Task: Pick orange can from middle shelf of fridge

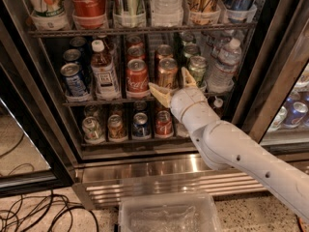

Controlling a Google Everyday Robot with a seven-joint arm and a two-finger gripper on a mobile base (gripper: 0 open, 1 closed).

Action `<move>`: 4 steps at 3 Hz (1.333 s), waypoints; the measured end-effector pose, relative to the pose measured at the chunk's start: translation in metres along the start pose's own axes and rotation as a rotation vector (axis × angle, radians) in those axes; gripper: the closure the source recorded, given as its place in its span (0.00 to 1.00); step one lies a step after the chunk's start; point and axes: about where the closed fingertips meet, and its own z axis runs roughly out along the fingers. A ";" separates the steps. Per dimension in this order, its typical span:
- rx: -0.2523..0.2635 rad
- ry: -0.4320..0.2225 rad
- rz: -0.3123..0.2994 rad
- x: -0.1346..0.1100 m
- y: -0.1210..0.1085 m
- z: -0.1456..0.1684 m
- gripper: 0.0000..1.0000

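Figure. The fridge (264, 76) stood with its glass door open, seen from the front and slightly above. A white arm (241, 151) reached in from the lower right, and its pincer (169, 82) sat at the front edge of the middle shelf (106, 101). The pincer's two tan fingers (159, 94) were spread apart, one low on the left and one higher on the right, flanking the lower part of the orange can (166, 70). Whether either finger touched the can could not be told; the pincer had not closed on it.

The orange can stood upright at the front of its lane on the middle shelf, with more cans lined up behind it. Just to its left stood a red Coca-Cola can (137, 77), and just to its right a green can (197, 69). Farther left were a small labelled bottle (104, 72) and a blue can (74, 79); at the right end stood a clear water bottle (224, 67).

The upper rack (145, 30) carried drink cans and cups. The lowest rack (125, 140) held a row of small cans. Below lay the stainless slatted base (145, 183), a clear plastic bin (166, 214) and loose black cables (34, 216) on the floor.
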 end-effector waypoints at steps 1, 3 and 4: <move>0.015 -0.001 -0.022 0.002 -0.001 0.006 0.27; 0.070 0.009 -0.091 0.011 -0.018 0.019 0.33; 0.074 -0.006 -0.081 0.011 -0.020 0.029 0.34</move>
